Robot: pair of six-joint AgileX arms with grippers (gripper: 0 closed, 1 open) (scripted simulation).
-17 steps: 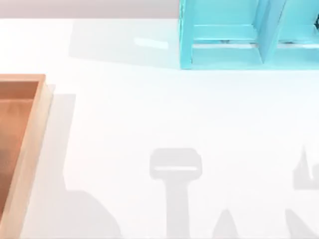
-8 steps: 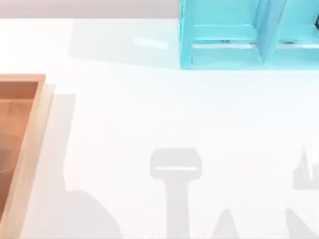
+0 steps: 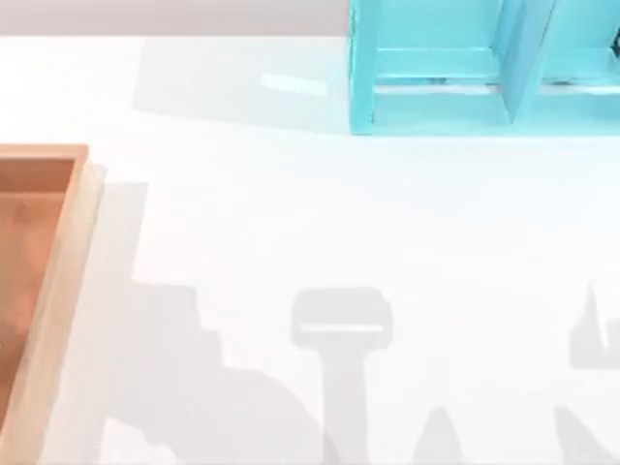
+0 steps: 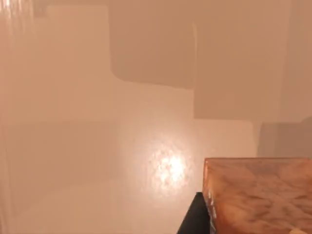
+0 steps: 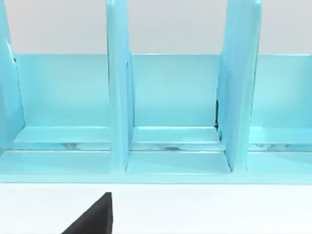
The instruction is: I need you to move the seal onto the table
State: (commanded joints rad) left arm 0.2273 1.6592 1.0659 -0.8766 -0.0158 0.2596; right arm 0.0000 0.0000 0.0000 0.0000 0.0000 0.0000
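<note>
The seal is at my left gripper. The glossy white table (image 3: 291,213) spreads across the top view and carries grey shadows of both arms along its near edge. In the left wrist view, a dark part of my left gripper (image 4: 192,219) shows beside the brown marbled seal. A dark part of my right gripper (image 5: 92,217) shows in the right wrist view, low over the table (image 5: 204,209) and facing the light blue shelf unit (image 5: 175,97).
The wooden tray (image 3: 68,281) lies along the table's left side. At the back right stands the light blue shelf unit (image 3: 436,107), its upright dividers forming open compartments. A wide white stretch lies between the two.
The left arm's shadow at the lower left of the top view has grown and spread rightward and upward. The tray, the shelf and the right arm's shadow have not moved.
</note>
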